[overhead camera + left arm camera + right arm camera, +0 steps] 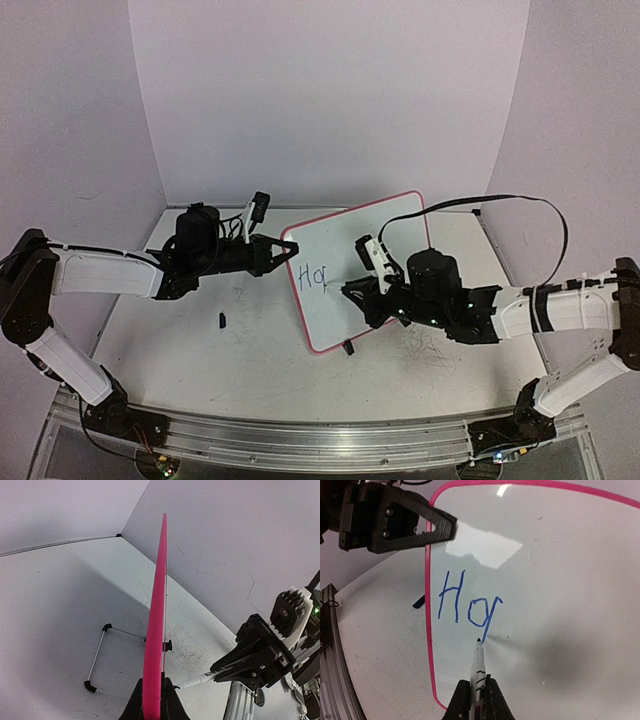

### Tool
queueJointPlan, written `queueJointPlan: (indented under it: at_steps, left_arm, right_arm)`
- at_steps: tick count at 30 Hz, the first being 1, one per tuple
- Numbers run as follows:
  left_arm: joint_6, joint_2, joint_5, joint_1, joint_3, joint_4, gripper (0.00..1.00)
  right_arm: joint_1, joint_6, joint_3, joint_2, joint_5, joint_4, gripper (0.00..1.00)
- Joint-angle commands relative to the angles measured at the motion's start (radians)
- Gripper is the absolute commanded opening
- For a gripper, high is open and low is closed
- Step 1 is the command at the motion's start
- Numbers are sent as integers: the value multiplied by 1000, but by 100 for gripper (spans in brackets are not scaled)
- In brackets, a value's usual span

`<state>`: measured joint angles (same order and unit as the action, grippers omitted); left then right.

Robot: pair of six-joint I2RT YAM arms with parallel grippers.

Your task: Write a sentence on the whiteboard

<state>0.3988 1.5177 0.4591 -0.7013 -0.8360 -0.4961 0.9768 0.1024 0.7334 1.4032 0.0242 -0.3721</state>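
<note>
Left jaws clench the board (335, 240) by its edge. Right jaws grasp a pen (479, 667), its tip touching the board just under the blue letters (467, 602).

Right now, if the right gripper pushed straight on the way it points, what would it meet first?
The whiteboard. The right gripper holds a marker aimed at its face, with the tip at the tail of the last blue letter. It seems to be touching, though depth is hard to judge.
</note>
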Motion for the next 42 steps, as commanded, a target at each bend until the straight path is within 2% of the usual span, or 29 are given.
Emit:
queueJointPlan:
  at_steps: [1, 15, 42]
  left_arm:
    - [-98, -28, -64, 10, 4, 26, 0]
    - [-100, -31, -62, 10, 1, 25, 0]
    - [-101, -39, -65, 10, 5, 31, 0]
  right_arm:
    - [-5, -9, 72, -45, -23, -44, 0]
    - [-11, -25, 108, 18, -92, -53, 0]
    - [-12, -29, 111, 57, -106, -44, 0]
